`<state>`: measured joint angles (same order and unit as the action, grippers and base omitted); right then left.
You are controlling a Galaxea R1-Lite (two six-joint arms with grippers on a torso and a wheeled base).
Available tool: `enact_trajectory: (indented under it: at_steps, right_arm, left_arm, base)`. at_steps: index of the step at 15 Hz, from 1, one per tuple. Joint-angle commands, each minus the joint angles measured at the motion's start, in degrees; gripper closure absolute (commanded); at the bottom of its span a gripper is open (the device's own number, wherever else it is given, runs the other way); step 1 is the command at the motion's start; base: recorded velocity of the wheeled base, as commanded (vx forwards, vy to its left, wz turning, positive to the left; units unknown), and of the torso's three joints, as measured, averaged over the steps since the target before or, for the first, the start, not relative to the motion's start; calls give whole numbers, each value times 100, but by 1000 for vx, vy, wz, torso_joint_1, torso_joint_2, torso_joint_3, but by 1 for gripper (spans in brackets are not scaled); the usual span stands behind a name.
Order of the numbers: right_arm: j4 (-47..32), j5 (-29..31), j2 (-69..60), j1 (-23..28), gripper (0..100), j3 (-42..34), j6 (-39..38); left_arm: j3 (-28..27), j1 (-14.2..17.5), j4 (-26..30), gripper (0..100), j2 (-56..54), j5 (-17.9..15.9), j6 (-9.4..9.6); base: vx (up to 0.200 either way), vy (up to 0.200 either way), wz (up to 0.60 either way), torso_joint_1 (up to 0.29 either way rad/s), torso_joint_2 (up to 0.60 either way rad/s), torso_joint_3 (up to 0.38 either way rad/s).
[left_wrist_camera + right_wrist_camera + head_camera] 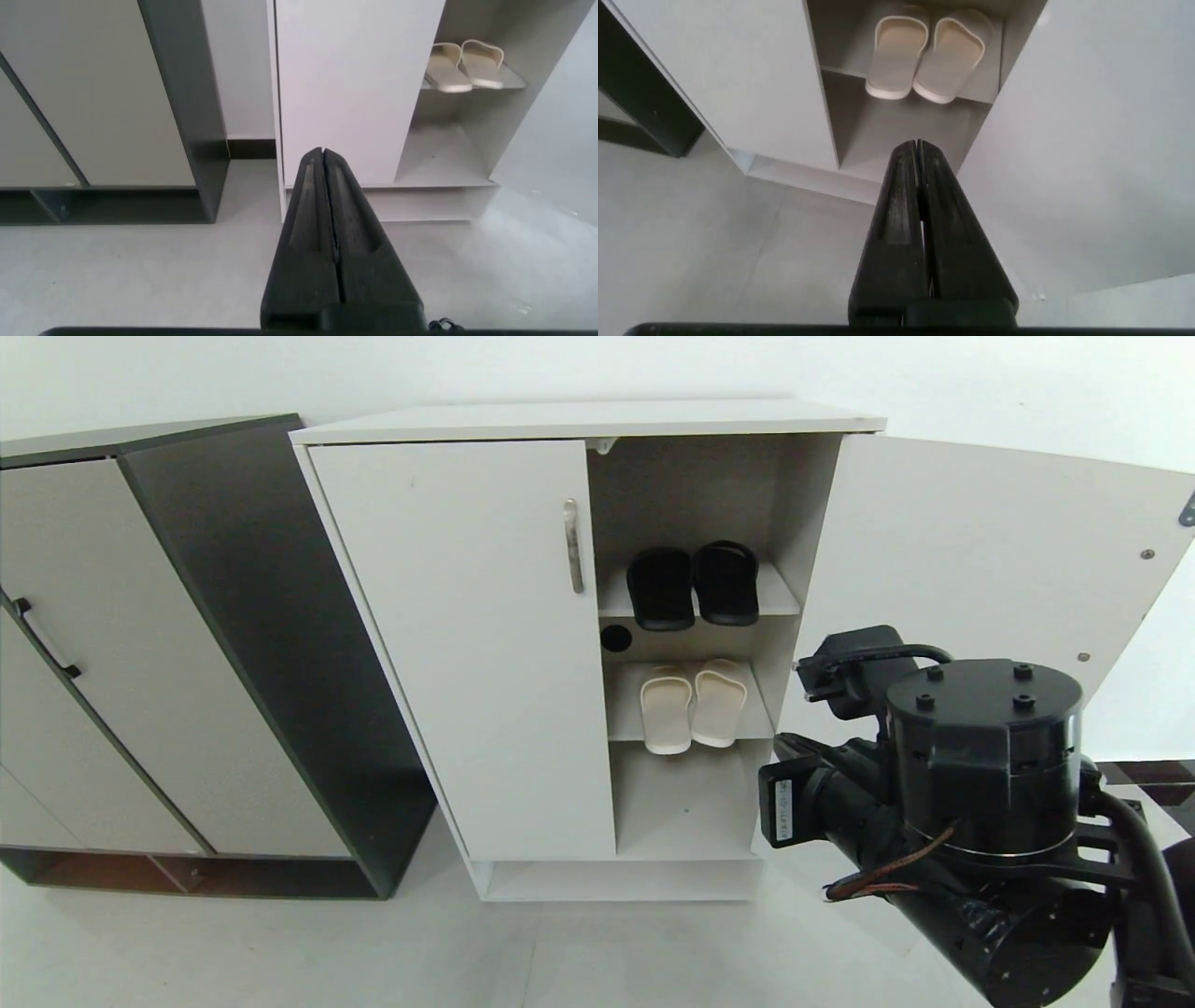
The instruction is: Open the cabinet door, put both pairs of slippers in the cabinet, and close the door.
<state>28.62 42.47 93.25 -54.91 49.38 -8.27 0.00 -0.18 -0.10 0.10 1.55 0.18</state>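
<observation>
White cabinet, right door open, black slippers shelved above cream slippers.

- Soft, even light is filling the room; the wall and the floor are showing bright and pale
- The top of the white cabinet is catching the most light; its inside is sitting in shade, darkening behind the black slippers
- A faint shadow is lying beside the dark cabinet
- Straight edges are bowing slightly toward the head view's corners

A white wall backs a pale grey floor; a dark-sided cupboard (light doors, black handle) stands at the left.
</observation>
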Motion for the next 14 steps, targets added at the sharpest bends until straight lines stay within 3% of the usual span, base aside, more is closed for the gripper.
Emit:
enact_trajectory:
  at_steps: [1,5,8,14]
  right_arm:
    - [12,-2,27,-3,100,-8,0]
    - [12,-2,27,-3,100,-8,0]
    - [12,-2,36,-3,100,-17,0]
    - [12,-2,36,6,100,-25,-8]
  left_arm:
    - [0,1,-8,100,-1,3,-1]
    - [0,1,1,100,8,3,-1]
    - [0,1,1,100,8,3,-1]
    - [0,1,1,100,-1,-5,-1]
  base:
    - [0,0,0,0,0,0]
    - [0,0,0,-1,-38,-42]
    - [0,0,0,25,-198,-325]
    - [0,0,0,80,-500,-356]
